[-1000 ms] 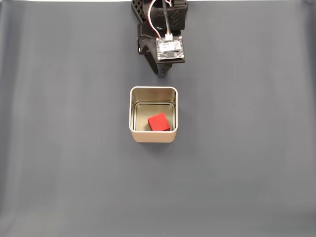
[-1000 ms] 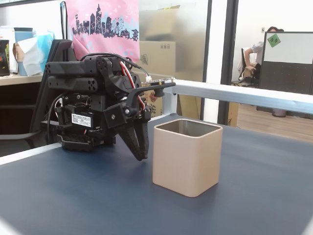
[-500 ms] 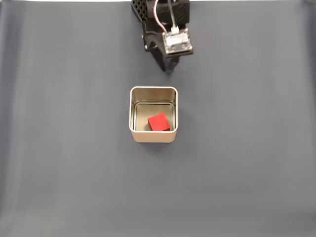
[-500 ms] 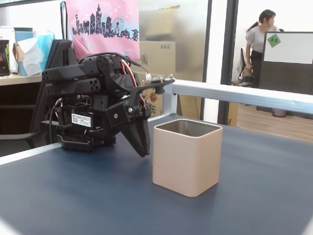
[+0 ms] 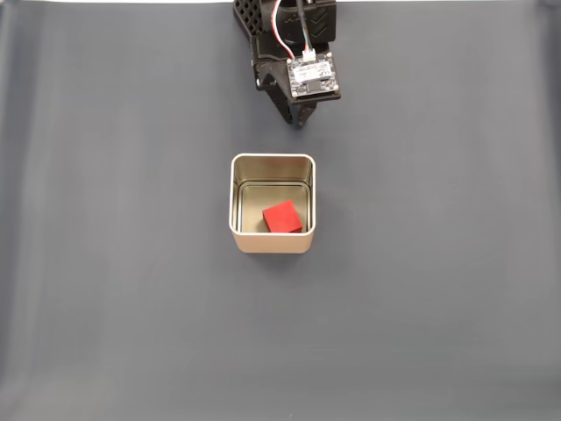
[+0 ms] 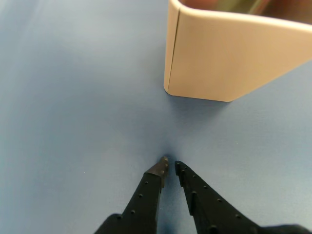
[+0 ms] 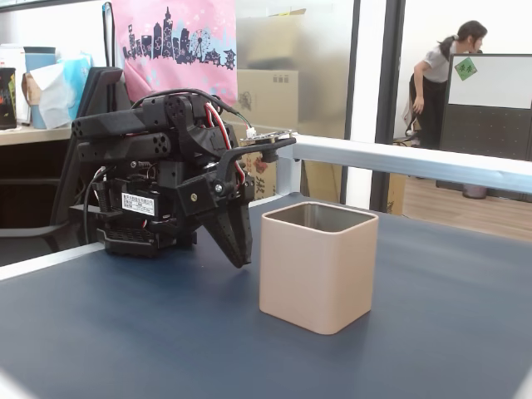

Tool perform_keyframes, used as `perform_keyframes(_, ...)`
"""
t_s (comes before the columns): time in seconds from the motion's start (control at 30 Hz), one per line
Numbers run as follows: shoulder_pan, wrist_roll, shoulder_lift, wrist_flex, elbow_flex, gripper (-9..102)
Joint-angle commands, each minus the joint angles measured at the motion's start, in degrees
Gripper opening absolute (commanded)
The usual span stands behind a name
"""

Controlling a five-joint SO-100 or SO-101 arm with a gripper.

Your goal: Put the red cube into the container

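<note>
The dark table point(image 5: 131, 263) is carrying the tin point(image 5: 272, 242) at its middle. The arm point(image 7: 150, 179) is sitting folded low behind the tin, its gripper point(image 6: 169, 166) pointing down at the cloth, near the tin without touching it, fingers almost together and holding nothing. The red cube point(image 5: 282, 217) is lying inside the tin.
</note>
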Motion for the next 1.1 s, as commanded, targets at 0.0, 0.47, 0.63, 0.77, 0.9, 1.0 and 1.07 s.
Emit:
perform_keyframes(0.0,0.4,-0.8,2.1,0.4,0.6,0)
perform_keyframes(0.47,0.4,-3.3,2.1,0.8,0.6,0)
perform_keyframes(0.63,0.4,-3.3,2.1,0.9,0.6,0)
perform_keyframes(0.77,0.4,-3.3,2.1,0.9,0.6,0)
perform_keyframes(0.9,0.4,-3.3,2.1,0.9,0.6,0)
perform_keyframes(1.0,0.4,-3.3,2.1,0.9,0.6,0)
perform_keyframes(1.07,0.4,-3.3,2.1,0.9,0.6,0)
